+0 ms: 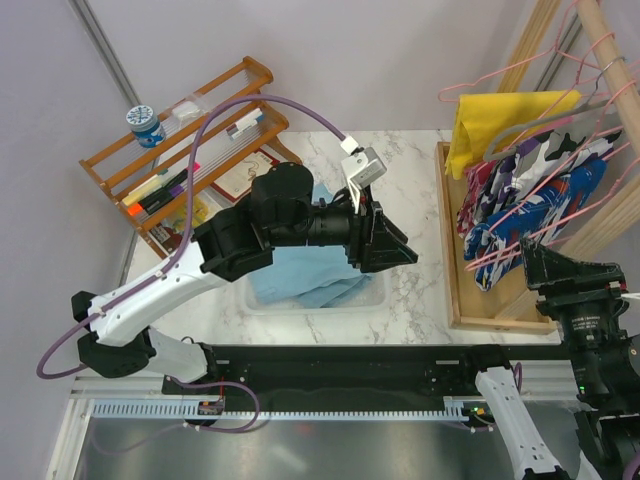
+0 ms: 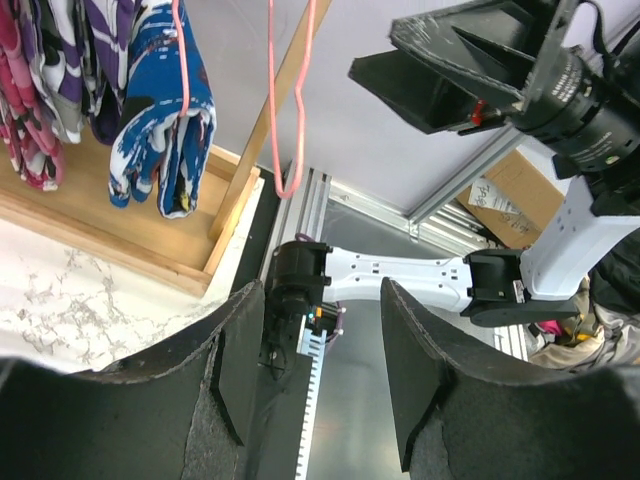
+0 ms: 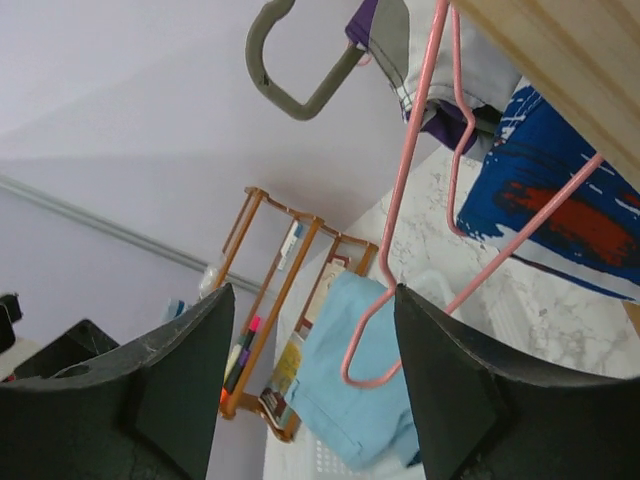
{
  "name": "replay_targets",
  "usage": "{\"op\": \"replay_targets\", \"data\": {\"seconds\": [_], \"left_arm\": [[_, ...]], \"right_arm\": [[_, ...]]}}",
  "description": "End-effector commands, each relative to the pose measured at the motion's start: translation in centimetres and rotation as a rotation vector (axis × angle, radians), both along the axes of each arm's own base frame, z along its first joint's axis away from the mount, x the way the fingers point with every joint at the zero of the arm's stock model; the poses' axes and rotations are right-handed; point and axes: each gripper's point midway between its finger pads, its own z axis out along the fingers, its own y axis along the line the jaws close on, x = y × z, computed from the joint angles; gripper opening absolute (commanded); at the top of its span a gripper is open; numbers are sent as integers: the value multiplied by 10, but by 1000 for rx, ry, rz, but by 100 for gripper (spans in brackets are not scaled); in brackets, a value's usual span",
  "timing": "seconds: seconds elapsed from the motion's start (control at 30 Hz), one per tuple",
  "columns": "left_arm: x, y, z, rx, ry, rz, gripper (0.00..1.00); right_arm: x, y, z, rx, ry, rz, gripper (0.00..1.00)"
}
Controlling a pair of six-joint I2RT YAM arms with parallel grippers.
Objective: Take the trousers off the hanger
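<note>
The trousers [image 1: 300, 280] are lying crumpled in the clear tray [image 1: 380, 298] at the centre of the top view, off any hanger. In the right wrist view they are showing as a pale blue heap [image 3: 350, 385] at the bottom centre.

The left gripper [image 1: 395, 245] is hovering over the tray's right end, right of the trousers. Its jaws are standing partly apart and gripping nothing. In its own view the fingers [image 2: 240, 360] are framing only the frame rail and the right arm's base at the bottom of the frame.

The right gripper [image 1: 540, 262] is sitting at the lower right of the top view, just below the clothes on the wooden rack [image 1: 450, 250]. Its jaws are gaping wide. In the right wrist view the bare pink hanger [image 3: 400, 250] is hanging with its lower corner in the gap between the fingers [image 3: 440, 380], close to the right-hand one. Whether the wire is touching that finger I cannot tell, and nothing is clamped.

In the left wrist view a bare pink hanger [image 2: 290, 110] is dangling at the top centre, beside a blue patterned garment [image 2: 160, 110] at the upper left. A yellow cloth [image 1: 505, 115] is draping over the rack at the upper right of the top view.
</note>
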Motion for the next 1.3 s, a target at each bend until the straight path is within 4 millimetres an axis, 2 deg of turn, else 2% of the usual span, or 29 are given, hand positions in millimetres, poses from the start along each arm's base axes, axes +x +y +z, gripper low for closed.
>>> {"op": "replay_targets", "data": {"seconds": [0.0, 0.13, 0.2, 0.23, 0.27, 0.3, 0.33, 0.37, 0.4, 0.43, 0.47, 0.5, 0.53, 0.6, 0.63, 0.77, 0.83, 0.9, 1.13, 1.2, 1.27], "left_arm": [[-2, 12, 3, -14, -41, 14, 57], [-4, 19, -9, 7, -28, 23, 57], [-5, 27, -10, 4, -29, 39, 57], [-4, 28, -18, 21, -21, 46, 57], [-6, 35, -14, 7, -26, 53, 57], [-3, 38, -16, 10, -24, 76, 57], [-2, 41, -24, 22, -20, 88, 57], [-2, 44, -26, 23, -20, 100, 57], [-1, 54, -21, 6, -25, 128, 56], [0, 57, -30, 22, -17, 142, 56], [0, 61, -33, 23, -9, 158, 56], [0, 73, -28, 0, -14, 191, 56], [2, 77, -41, 22, -2, 211, 56], [4, 95, -40, -6, 4, 270, 56], [5, 99, -54, 14, 16, 287, 57], [4, 114, -69, 18, 40, 330, 57], [4, 118, -77, 23, 50, 340, 57], [7, 119, -86, 34, 65, 365, 57], [11, 112, -104, 52, 77, 369, 57], [12, 108, -108, 61, 77, 366, 57], [14, 108, -111, 68, 74, 373, 56]], "right_arm": [[-20, 15, -20, -227, 61, 123, 73], [-34, 42, -26, -400, 27, 311, 74], [-39, 63, -29, -435, 13, 446, 75], [-39, 69, -31, -448, 16, 487, 75], [-32, 73, -36, -469, 40, 513, 75], [-38, 89, -37, -474, 26, 616, 75], [-36, 94, -41, -481, 32, 656, 75], [-27, 96, -42, -477, 48, 649, 74], [-30, 105, -38, -440, 25, 702, 74], [-25, 109, -39, -408, 12, 730, 74], [-20, 110, -30, -396, -17, 723, 73], [-18, 110, -28, -393, -9, 725, 73], [-18, 111, -25, -391, -13, 733, 73], [-10, 113, -22, -360, 9, 757, 72], [-8, 114, -21, -351, 11, 775, 72], [14, 115, -33, -341, 116, 826, 70], [24, 114, -32, -351, 137, 823, 70], [28, 116, -31, -359, 146, 840, 70], [57, 122, -45, -366, 241, 899, 69], [65, 126, -53, -369, 259, 911, 69], [71, 141, -54, -357, 252, 945, 70]]}}
